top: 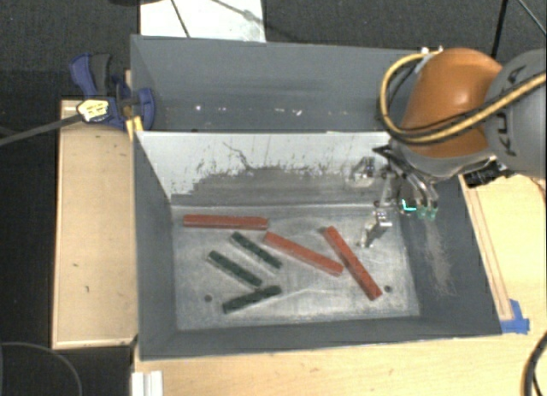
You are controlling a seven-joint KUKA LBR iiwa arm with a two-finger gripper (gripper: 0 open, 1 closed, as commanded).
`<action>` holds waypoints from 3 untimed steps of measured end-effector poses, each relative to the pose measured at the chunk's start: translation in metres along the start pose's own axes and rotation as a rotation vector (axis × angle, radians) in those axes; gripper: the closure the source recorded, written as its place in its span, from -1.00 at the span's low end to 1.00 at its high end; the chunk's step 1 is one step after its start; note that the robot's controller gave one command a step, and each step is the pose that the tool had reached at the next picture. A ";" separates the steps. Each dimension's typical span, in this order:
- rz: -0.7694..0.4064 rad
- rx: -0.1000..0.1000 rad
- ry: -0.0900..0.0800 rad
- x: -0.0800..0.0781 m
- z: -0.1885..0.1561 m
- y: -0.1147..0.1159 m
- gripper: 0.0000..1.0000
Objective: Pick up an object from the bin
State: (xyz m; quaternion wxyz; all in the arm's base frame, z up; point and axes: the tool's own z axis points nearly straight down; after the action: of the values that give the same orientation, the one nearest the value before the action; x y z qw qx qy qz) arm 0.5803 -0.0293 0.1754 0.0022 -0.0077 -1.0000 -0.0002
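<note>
Hangs with claw (pixel 377 230) just over the far end of a red stick (pixel 350 263) lying flat, seemingly clear for grasping; cannot tell how open.

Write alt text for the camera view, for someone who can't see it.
A robot arm's gripper hangs over the right part of a grey metal bin, beside the upper end of a flat red stick. Two more red sticks and three dark green sticks lie scattered across the floor.
</note>
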 end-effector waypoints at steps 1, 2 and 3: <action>-0.001 0.000 -0.008 -0.002 -0.004 0.000 -1.00; 0.113 -0.001 -0.009 0.035 0.061 0.001 -1.00; 0.096 0.000 -0.005 0.052 0.056 0.007 -1.00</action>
State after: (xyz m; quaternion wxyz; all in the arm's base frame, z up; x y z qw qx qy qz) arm 0.5279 -0.0215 0.1196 -0.0003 -0.0558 -0.9984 -0.0001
